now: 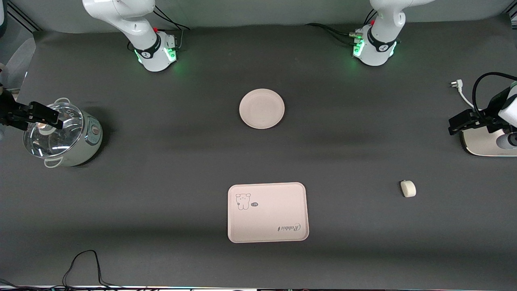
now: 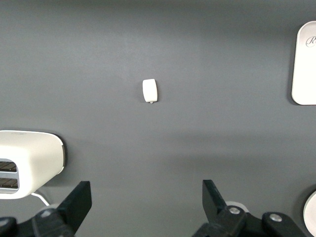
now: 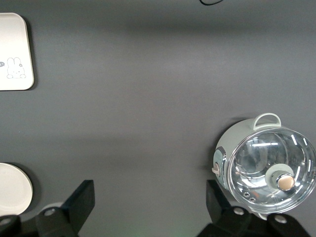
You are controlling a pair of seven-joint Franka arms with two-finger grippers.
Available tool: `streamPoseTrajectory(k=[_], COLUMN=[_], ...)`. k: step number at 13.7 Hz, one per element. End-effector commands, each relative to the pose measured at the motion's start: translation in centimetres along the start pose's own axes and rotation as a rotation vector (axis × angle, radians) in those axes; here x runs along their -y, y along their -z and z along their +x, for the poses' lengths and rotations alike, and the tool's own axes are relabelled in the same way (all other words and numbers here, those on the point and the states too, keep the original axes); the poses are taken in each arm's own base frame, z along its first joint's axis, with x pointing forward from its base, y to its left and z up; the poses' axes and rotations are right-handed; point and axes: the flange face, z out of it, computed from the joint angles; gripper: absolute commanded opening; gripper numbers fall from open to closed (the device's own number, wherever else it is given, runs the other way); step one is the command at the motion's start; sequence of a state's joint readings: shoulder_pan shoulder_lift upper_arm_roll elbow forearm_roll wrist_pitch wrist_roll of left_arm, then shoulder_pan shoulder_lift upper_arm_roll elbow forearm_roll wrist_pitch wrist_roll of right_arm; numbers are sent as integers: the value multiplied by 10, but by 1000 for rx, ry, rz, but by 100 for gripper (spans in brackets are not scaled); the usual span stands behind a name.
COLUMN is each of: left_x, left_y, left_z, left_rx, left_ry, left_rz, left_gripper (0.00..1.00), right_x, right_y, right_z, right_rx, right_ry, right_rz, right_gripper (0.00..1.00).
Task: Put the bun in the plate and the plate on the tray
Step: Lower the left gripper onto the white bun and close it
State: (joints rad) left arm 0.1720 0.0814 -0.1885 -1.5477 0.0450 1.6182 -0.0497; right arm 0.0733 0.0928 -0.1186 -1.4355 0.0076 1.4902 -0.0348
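The round cream plate (image 1: 261, 108) lies mid-table, nearer the arm bases. The rectangular tray (image 1: 267, 212) with the animal drawing and "Rabbit" lies nearer the front camera than the plate. The small off-white bun (image 1: 408, 188) lies on the table toward the left arm's end. My left gripper (image 1: 460, 123) is open and empty over the edge of a white toaster; its wrist view shows the bun (image 2: 150, 91), a tray corner (image 2: 305, 64) and the open gripper (image 2: 146, 202). My right gripper (image 1: 46, 115) is open and empty over a pot; its wrist view shows that gripper (image 3: 148, 202), the tray (image 3: 15, 52) and the plate (image 3: 14, 190).
A pale green pot with a glass lid (image 1: 64, 137) stands at the right arm's end. A white toaster (image 1: 482, 143) stands at the left arm's end, with a white plug and cable (image 1: 458, 85) beside it. A black cable (image 1: 85, 262) loops at the table's front edge.
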Motion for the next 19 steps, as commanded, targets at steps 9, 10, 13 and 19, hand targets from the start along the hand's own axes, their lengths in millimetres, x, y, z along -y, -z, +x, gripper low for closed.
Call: streamPoseTrajectory(k=[9, 10, 13, 19], left_x=[-29, -24, -18, 17], left_y=[-118, -150, -227, -368], left_z=[64, 80, 101, 82], left_rx=[44, 28, 8, -60], left_ry=[-76, -70, -73, -33], left_rz=[28, 15, 19, -4], left_gripper=[100, 100, 100, 100], right_x=[12, 30, 49, 28], right_y=[-25, -24, -20, -14], right_z=[17, 16, 18, 14], right_rx=[63, 60, 49, 49], right_ry=[-2, 37, 78, 14], right_rz=[-9, -39, -89, 27], right_gripper=[100, 100, 100, 100])
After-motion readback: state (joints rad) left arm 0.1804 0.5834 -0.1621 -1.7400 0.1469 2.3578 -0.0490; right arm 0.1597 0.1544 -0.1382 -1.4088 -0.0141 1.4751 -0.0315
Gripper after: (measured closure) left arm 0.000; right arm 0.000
